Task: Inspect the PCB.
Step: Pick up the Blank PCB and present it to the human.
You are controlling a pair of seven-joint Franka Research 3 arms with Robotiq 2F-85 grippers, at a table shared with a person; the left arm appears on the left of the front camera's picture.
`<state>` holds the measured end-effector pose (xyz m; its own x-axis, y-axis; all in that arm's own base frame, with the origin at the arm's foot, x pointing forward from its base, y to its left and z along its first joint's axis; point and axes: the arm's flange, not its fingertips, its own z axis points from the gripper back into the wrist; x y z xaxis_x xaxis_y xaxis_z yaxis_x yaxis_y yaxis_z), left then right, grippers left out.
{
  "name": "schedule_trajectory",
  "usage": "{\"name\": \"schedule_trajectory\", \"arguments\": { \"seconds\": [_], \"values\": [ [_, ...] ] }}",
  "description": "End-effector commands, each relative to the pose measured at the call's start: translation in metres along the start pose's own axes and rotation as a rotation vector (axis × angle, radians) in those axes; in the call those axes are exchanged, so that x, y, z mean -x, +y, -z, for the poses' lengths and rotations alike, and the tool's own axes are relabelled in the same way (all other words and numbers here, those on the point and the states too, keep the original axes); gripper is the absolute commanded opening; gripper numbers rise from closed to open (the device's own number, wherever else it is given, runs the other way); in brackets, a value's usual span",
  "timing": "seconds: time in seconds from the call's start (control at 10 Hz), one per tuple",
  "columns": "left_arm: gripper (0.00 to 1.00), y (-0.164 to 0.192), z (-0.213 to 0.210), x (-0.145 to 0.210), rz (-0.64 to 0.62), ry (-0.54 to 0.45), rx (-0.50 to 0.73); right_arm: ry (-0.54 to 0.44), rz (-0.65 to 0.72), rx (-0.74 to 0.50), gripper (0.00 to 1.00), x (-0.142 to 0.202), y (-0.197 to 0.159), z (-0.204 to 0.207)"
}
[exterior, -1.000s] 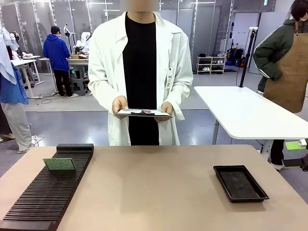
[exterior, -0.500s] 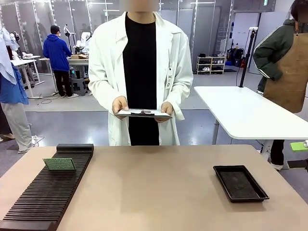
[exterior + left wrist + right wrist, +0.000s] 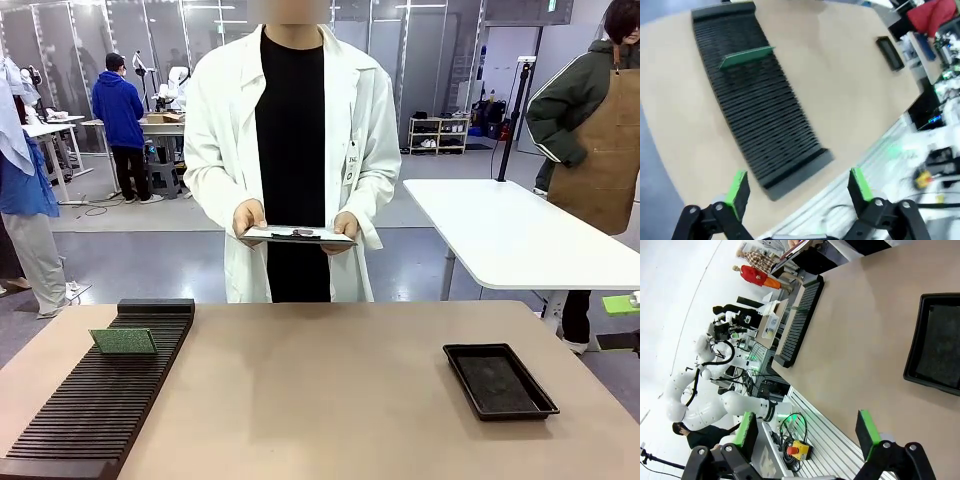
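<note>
Front view: thin green dotted PCB (image 3: 123, 341) standing in ribbed blk rack (image 3: 95, 410); L jaws, R jaws apart.

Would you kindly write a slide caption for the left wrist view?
Open left gripper looking down on a slotted black rack holding a green PCB.

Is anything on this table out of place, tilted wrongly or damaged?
Nothing stands out. The PCB stands on edge in a slot near the far end of the black slotted rack. The black tray lies flat on the table, with no visible damage.
</note>
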<state>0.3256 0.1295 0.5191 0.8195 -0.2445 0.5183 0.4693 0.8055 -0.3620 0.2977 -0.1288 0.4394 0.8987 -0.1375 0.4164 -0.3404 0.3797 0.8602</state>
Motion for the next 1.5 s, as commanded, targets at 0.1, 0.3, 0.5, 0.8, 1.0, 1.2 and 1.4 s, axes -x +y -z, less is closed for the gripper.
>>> {"name": "schedule_trajectory", "arguments": {
  "seconds": [0.1, 0.3, 0.5, 0.8, 1.0, 1.2, 1.4],
  "values": [
    [1.00, -0.027, 0.047, -0.070, 0.262, 0.237, -0.279, 0.002, -0.020, -0.006, 1.00, -0.001, 0.000, -0.002],
    [1.00, -0.048, 0.073, -0.099, 0.350, 0.325, -0.357, 0.002, -0.020, -0.006, 1.00, -0.001, 0.000, -0.002],
    [1.00, -0.055, 0.084, -0.108, 0.375, 0.319, -0.354, 0.002, -0.020, -0.006, 1.00, -0.001, 0.000, -0.002],
    [1.00, -0.062, 0.091, -0.105, 0.397, 0.342, -0.344, 0.002, -0.020, -0.006, 1.00, -0.001, 0.000, -0.002],
    [1.00, -0.060, 0.092, -0.105, 0.403, 0.334, -0.322, 0.002, -0.020, -0.006, 1.00, -0.001, 0.000, -0.002],
    [1.00, -0.057, 0.104, -0.123, 0.702, 0.464, -0.343, 0.002, -0.020, -0.006, 1.00, -0.001, 0.000, -0.002],
    [1.00, -0.044, 0.120, -0.129, 0.890, 0.552, -0.312, 0.002, -0.020, -0.006, 1.00, -0.001, 0.000, -0.002]
  ]
}}
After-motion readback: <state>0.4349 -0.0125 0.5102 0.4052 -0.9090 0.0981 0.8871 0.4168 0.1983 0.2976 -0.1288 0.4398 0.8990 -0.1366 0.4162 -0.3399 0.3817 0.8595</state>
